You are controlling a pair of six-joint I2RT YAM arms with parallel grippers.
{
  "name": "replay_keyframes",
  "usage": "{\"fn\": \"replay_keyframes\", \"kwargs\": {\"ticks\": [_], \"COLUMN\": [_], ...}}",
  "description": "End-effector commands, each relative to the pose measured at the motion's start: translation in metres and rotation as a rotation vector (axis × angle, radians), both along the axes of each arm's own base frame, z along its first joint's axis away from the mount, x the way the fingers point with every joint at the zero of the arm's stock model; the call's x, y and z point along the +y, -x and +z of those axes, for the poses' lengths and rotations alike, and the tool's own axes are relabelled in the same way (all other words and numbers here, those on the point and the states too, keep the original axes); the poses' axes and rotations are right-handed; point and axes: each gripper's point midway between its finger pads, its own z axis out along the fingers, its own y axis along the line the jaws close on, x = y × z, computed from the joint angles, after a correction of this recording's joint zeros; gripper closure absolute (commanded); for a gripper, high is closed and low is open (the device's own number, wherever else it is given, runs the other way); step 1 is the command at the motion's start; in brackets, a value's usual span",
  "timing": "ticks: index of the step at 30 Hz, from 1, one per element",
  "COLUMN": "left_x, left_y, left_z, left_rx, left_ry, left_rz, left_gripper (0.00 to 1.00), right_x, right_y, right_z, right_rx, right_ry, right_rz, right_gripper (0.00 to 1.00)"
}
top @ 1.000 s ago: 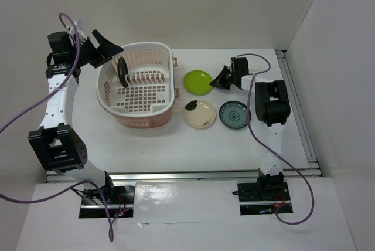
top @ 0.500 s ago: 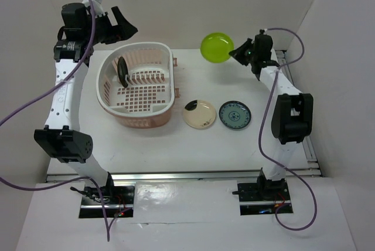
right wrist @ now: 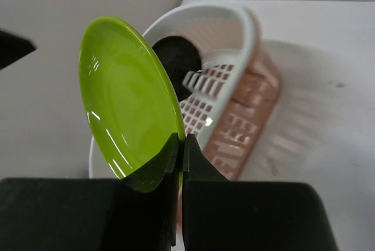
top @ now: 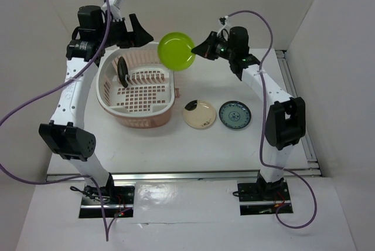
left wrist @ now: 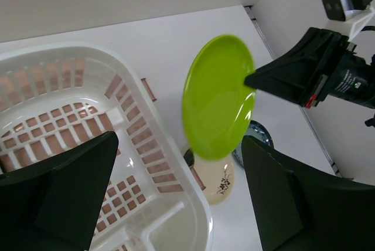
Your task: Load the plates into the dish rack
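Note:
My right gripper [top: 199, 49] is shut on the rim of the lime green plate [top: 176, 50] and holds it on edge in the air above the right end of the dish rack [top: 167, 109]. The plate also shows in the right wrist view [right wrist: 126, 95] and the left wrist view [left wrist: 218, 105]. My left gripper [top: 140, 33] is open and empty, raised above the rack's back edge, just left of the green plate. The black plate [top: 122, 70] stands upright in the rack's dividers. The cream plate [top: 200, 114] and the blue-green patterned plate [top: 235, 114] lie flat on the table right of the rack.
White walls enclose the table at the back and both sides. A metal rail [top: 296, 110] runs along the table's right edge.
My right gripper has lifted the green plate off the table and carried it left to above the rack. My left gripper has risen and moved right toward the plate.

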Motion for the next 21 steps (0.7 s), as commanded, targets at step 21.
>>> {"fn": "replay_keyframes", "kwargs": {"ticks": [21], "left_x": [0.009], "left_y": [0.017], "left_z": [0.032], "left_rx": [-0.162], "left_ry": [0.146], "left_rz": [-0.039], "left_gripper": [0.0], "right_x": [0.014], "right_y": [0.014], "right_z": [0.07], "right_rx": [-0.204], "right_ry": [0.033], "right_rz": [0.072], "right_gripper": [1.0]}}
